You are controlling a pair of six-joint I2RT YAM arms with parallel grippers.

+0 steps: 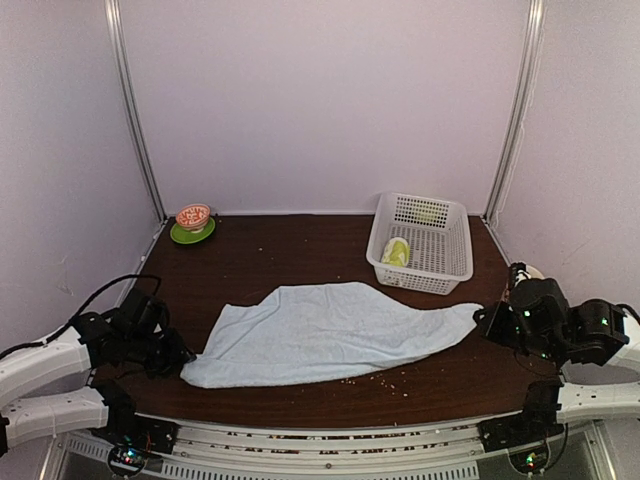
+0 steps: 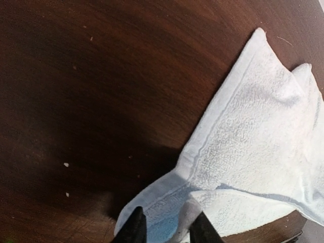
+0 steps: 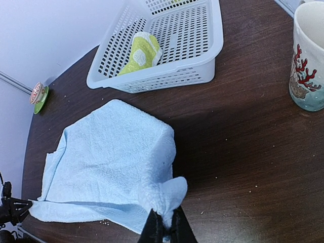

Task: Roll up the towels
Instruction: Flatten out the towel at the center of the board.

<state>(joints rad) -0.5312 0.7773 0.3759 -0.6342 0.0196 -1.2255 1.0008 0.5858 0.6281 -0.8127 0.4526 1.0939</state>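
One blue towel (image 1: 320, 335) end clenched by right gripper, the other between left gripper's open fingers: likely to stretch it flat for rolling

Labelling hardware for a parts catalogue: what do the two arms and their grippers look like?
The left arm and right arm have white link shells and black joint housings; small green lights dot the right one. A black cable loops off the left arm. The fingers are black and tapered.

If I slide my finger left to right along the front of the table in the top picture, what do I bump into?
left gripper → blue towel → right gripper
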